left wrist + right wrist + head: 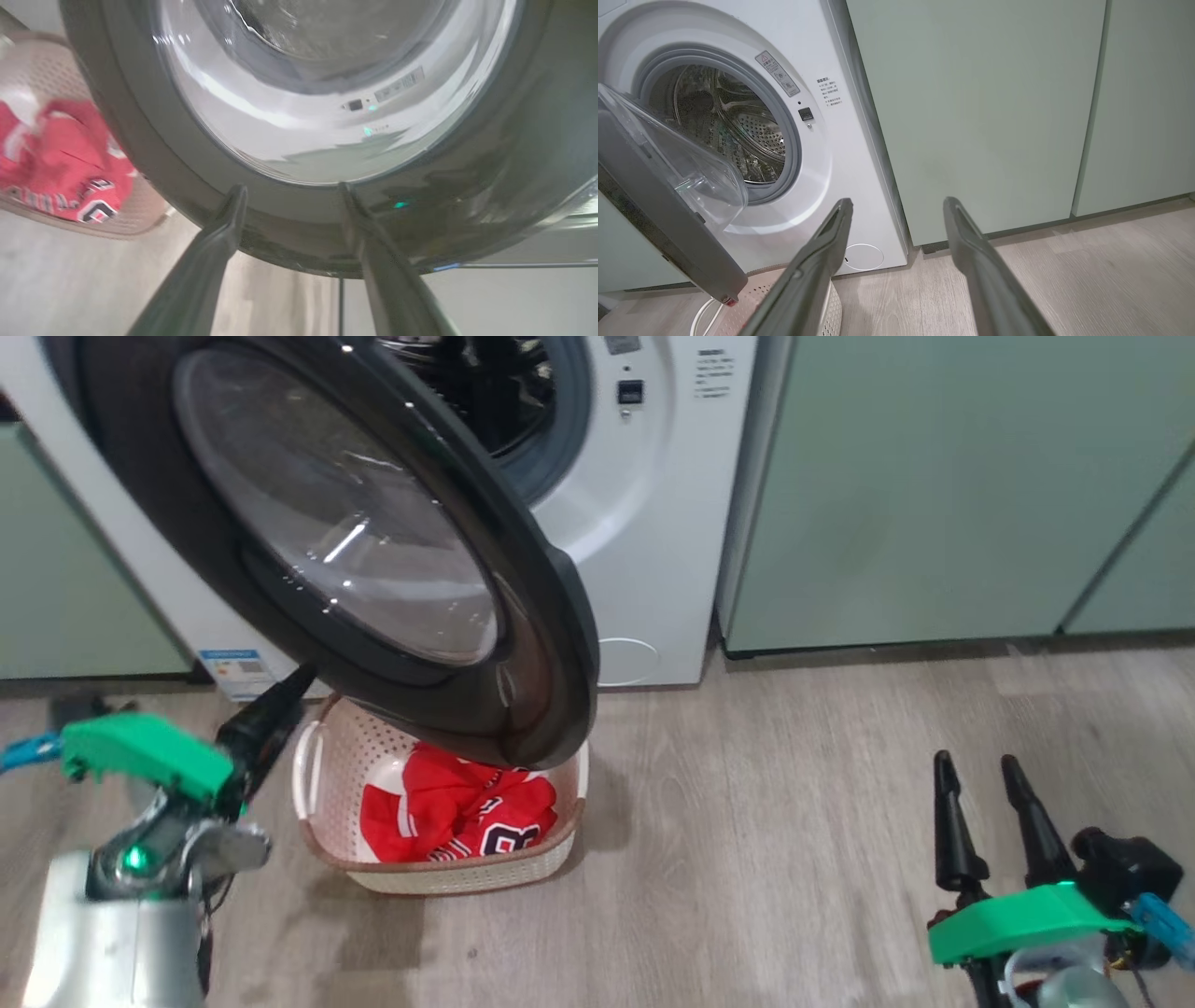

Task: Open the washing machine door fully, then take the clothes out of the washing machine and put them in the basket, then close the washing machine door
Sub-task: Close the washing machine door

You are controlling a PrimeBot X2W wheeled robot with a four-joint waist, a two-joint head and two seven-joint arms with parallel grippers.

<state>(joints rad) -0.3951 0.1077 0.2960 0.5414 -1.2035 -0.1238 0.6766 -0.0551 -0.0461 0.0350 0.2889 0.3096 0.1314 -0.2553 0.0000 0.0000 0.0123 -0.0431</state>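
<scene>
The washing machine door (355,532) with its black rim and glass bowl stands part open, swung out over the basket (327,775). The red clothes (457,812) lie inside the basket on the floor before the white washing machine (653,523). The steel drum (733,126) looks empty. My left gripper (289,191) is open, its fingertips (236,196) at the door's black rim (303,233) on the outer side. My right gripper (976,775) is open and holds nothing, low at the right above the floor. In the right wrist view the door (654,200) shows edge on.
Pale green cabinets (934,485) flank the washer on the right, and another (65,588) on the left. A small round service flap (864,256) sits low on the washer front. Wood-look floor (794,803) spreads to the right of the basket.
</scene>
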